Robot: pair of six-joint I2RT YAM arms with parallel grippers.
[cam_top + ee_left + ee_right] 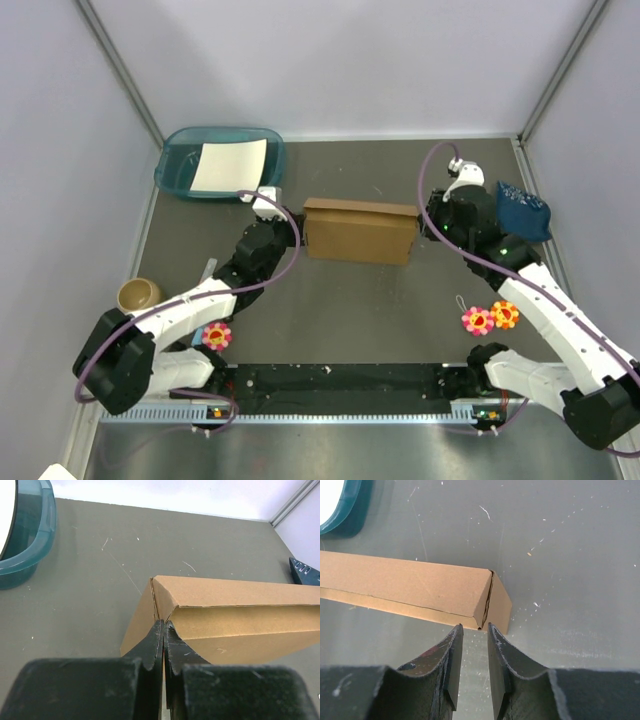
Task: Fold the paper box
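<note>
The paper box (360,230) is a brown cardboard box standing mid-table, its top flap not fully shut. My left gripper (288,222) is at its left end. In the left wrist view the jaws (164,623) are shut together, tips touching the seam at the corner of the box (235,612); no flap shows between them. My right gripper (430,226) is at the box's right end. In the right wrist view it (475,626) is narrowly open and empty, tips just short of the corner of the box (420,582).
A teal tray (180,165) holding a white sheet (228,166) stands at the back left. A dark blue object (524,210) lies at the right. A small brown bowl (138,294) and flower toys (217,335) (490,318) sit nearer the arm bases.
</note>
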